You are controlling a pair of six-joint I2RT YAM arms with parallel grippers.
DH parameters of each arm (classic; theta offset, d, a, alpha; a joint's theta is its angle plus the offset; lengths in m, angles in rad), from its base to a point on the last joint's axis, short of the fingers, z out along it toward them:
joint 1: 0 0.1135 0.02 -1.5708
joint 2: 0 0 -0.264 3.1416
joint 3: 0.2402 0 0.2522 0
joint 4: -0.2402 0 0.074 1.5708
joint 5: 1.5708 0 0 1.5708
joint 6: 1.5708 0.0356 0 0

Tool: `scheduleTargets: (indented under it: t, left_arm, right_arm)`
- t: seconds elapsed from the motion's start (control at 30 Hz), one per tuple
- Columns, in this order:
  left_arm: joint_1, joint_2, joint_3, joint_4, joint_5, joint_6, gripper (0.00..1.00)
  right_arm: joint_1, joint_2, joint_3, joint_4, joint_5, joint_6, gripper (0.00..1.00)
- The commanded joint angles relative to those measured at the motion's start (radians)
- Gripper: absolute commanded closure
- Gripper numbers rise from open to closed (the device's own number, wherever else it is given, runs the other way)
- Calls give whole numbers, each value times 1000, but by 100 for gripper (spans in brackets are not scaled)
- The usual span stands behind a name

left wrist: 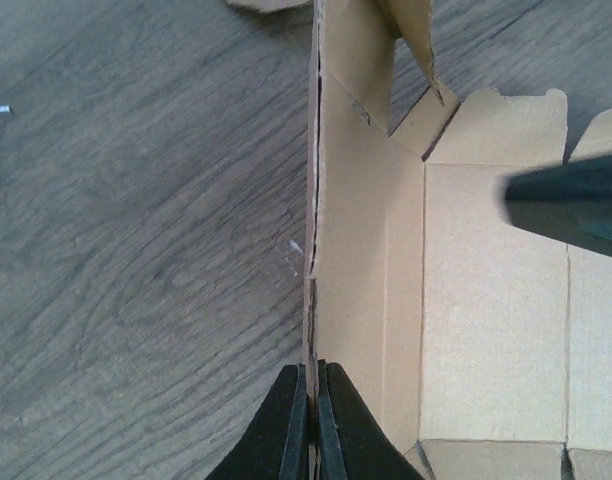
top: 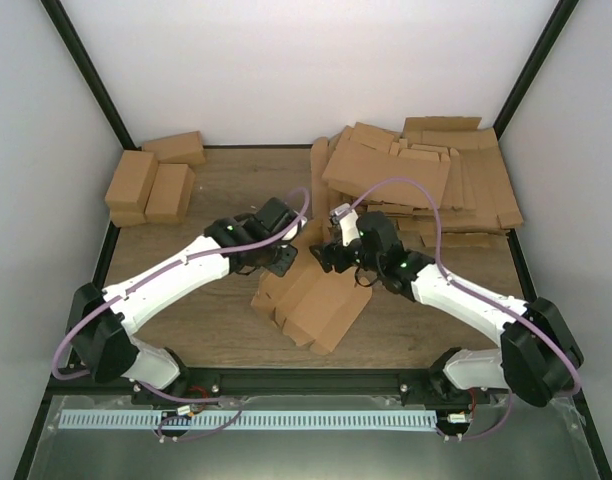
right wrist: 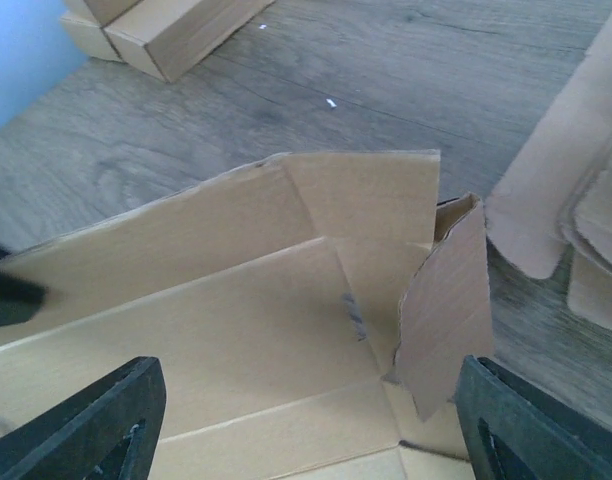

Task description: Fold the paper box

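Observation:
A brown cardboard box blank (top: 311,300) lies partly folded mid-table, one long side wall raised. My left gripper (top: 279,262) is shut on the top edge of that raised wall (left wrist: 318,250), its fingertips (left wrist: 313,385) pinching the thin cardboard. My right gripper (top: 331,255) is open wide, its fingers (right wrist: 96,420) spread on either side above the box's inner panel (right wrist: 246,340) and a standing corner flap (right wrist: 448,300). It holds nothing. The right gripper's dark finger shows at the right edge of the left wrist view (left wrist: 571,200).
A pile of flat cardboard blanks (top: 426,175) lies at the back right. Three folded boxes (top: 151,180) stand at the back left, also in the right wrist view (right wrist: 171,30). Black frame posts bound the wooden table (top: 216,320).

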Motion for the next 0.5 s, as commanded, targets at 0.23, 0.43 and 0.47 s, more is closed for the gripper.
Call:
scheduleTargets:
  t: [0.23,0.43,0.47]
  left_arm:
    - [-98,5,43,-46,-134,18,96]
    - [-110,-16,28,-40,-155,17,96]
    - [-111,-17,25,-39,-162,17,96]
  right_arm:
    - [9,82,-53,152,212,38,33]
    - [10,109,-52,135,323,73,60]
    - [9,105,-56,136,330,74,64]
